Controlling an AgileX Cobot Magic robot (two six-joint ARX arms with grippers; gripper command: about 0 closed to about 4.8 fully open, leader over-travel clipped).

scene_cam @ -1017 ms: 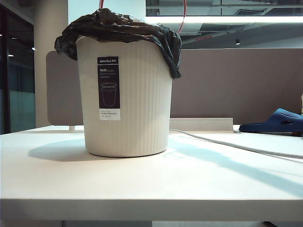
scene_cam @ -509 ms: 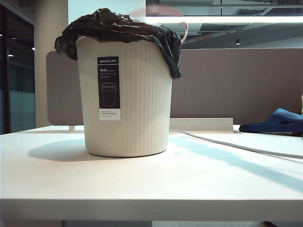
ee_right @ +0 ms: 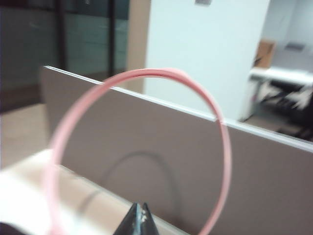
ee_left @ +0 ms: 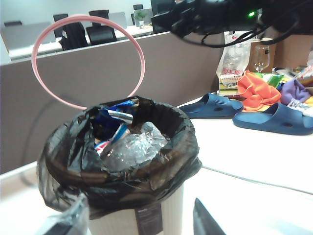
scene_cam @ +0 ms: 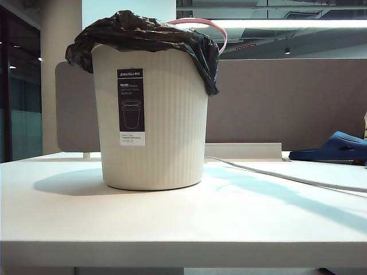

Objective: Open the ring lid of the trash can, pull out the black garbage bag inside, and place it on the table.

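Observation:
The cream ribbed trash can (scene_cam: 166, 132) stands on the white table (scene_cam: 189, 229). The black garbage bag (scene_cam: 143, 34) lines it, folded over the rim, with wrappers and clear plastic inside (ee_left: 132, 144). The pink ring lid (ee_left: 139, 58) is flipped open and stands up on the can's rim, at its back; part of its arc (scene_cam: 221, 34) shows above the bag. My right gripper (ee_right: 140, 215) is shut, its tips inside the hoop (ee_right: 222, 147); it holds nothing. My left gripper (ee_left: 137, 223) is open just in front of the can, holding nothing.
Two dark blue slippers (ee_left: 271, 117) (ee_left: 210, 105) lie on the table to the right, with a white cable (scene_cam: 287, 176) running past them. Cloths, a glass and bags (ee_left: 254, 85) crowd the far right. A brown partition (scene_cam: 287, 103) runs behind the table.
The ring lid has turned behind the can, from two thin upright strands to a lower pink arc over the bag. The can and bag have stayed put.

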